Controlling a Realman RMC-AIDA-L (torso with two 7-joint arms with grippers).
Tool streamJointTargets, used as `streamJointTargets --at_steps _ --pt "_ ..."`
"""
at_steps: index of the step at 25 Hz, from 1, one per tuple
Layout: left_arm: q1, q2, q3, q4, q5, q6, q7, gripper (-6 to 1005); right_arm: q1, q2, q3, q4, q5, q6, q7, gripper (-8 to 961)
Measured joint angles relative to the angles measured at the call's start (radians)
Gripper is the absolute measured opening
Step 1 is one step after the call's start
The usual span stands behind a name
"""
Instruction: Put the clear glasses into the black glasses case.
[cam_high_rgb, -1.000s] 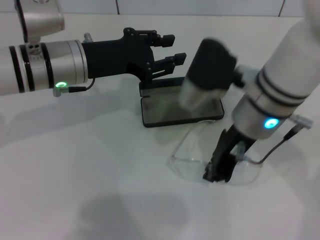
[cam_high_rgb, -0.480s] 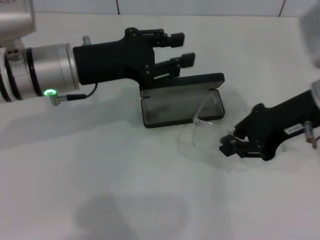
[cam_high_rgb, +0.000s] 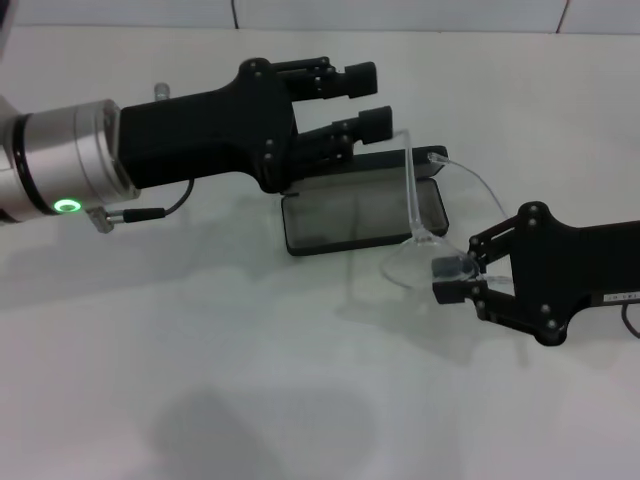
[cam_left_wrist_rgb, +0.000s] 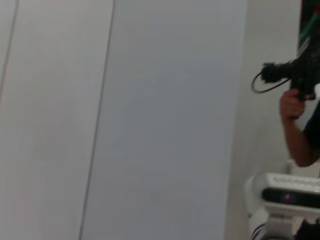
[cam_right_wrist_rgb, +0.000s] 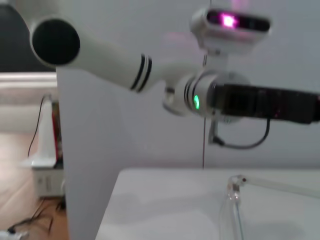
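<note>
The black glasses case (cam_high_rgb: 345, 220) lies open mid-table, grey lining up, with its lid (cam_high_rgb: 400, 163) raised at the far side. My right gripper (cam_high_rgb: 455, 281) reaches in from the right and is shut on the clear glasses (cam_high_rgb: 408, 258), holding them just off the case's near right corner. The lens hangs low and the thin arms stick upward over the case. One clear arm (cam_right_wrist_rgb: 233, 202) shows in the right wrist view. Over the case's far left part my left gripper (cam_high_rgb: 365, 97) hovers open, its fingers pointing right.
The left forearm (cam_high_rgb: 70, 175) stretches across the table's left side, also seen in the right wrist view as the left arm (cam_right_wrist_rgb: 250, 102). White tabletop (cam_high_rgb: 220, 380) lies in front of the case. The left wrist view holds a wall, a person's hand (cam_left_wrist_rgb: 292, 107) with a black camera rig, and a white robot part with a lit camera.
My right gripper swung from pointing down to lying level and lifted the glasses off the table, tipping their arms upward. The left gripper shifted slightly right, over the lid.
</note>
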Motion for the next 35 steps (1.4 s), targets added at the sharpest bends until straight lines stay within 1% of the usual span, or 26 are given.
streamJointTargets --at_steps 3,4,7,9,13,16,19,26,29,33,35 --pt "-0.02 -0.005 0.002 -0.028 -0.001 0.012 0.006 470 0.007 -0.002 0.003 0.069 0.05 -0.001 -0.091 127" --pt "-0.026 -0.008 0.003 -0.037 -0.001 0.013 0.006 470 0.008 -0.001 0.002 0.096 0.066 -0.004 -0.151 127" --pt "-0.045 -0.01 0.007 -0.064 -0.001 0.014 0.006 470 0.007 0.002 -0.001 0.122 0.082 -0.007 -0.216 127" --pt "-0.081 -0.011 0.008 -0.114 0.009 0.014 0.001 470 0.002 0.003 -0.003 0.142 0.107 -0.009 -0.27 127" --pt "-0.122 -0.009 0.01 -0.163 0.042 0.003 -0.021 470 -0.001 0.003 -0.004 0.192 0.181 -0.015 -0.382 127" --pt "-0.149 -0.01 0.01 -0.175 0.081 -0.019 -0.05 470 -0.001 0.002 0.002 0.228 0.22 -0.036 -0.464 127" --pt "-0.169 -0.013 0.011 -0.181 0.118 -0.035 -0.082 470 -0.002 0.002 0.003 0.244 0.232 -0.044 -0.504 127" --pt "-0.196 -0.014 0.012 -0.182 0.162 -0.037 -0.125 469 -0.003 0.001 0.004 0.262 0.239 -0.047 -0.556 127" --pt "-0.198 -0.015 0.009 -0.18 0.167 -0.037 -0.134 469 -0.013 -0.003 0.005 0.268 0.24 -0.06 -0.6 126" --pt "-0.193 -0.008 0.005 -0.171 0.165 -0.06 -0.138 469 -0.051 -0.007 0.046 0.269 0.242 -0.16 -0.71 126" --pt "-0.194 -0.006 0.007 -0.171 0.172 -0.094 -0.145 469 -0.065 -0.005 0.075 0.27 0.243 -0.254 -0.759 126"
